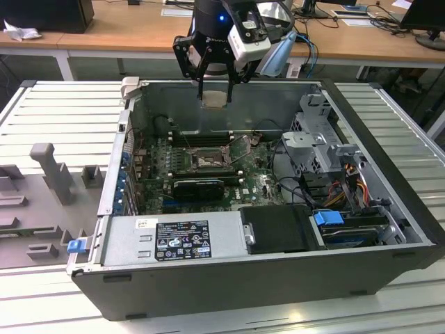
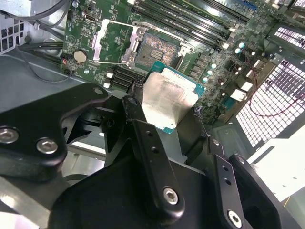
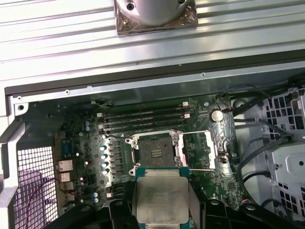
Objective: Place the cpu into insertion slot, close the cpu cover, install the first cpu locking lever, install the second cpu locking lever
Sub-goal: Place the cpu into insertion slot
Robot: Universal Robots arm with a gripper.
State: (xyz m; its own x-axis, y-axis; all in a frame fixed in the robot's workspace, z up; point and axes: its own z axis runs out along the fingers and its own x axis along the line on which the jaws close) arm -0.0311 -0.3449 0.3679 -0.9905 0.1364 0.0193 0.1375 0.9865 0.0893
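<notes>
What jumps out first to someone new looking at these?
The cpu, pale metal face up, is gripped in the hand above the board in the open computer case. Inside the case, the insertion slot lies bare, with the cpu cover flipped open beside it.

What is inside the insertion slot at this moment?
The insertion slot holds no chip: only its own dark pins show inside. The cpu cover stands open beside it. The gripper holds the cpu above the board and hides what lies under the chip.
</notes>
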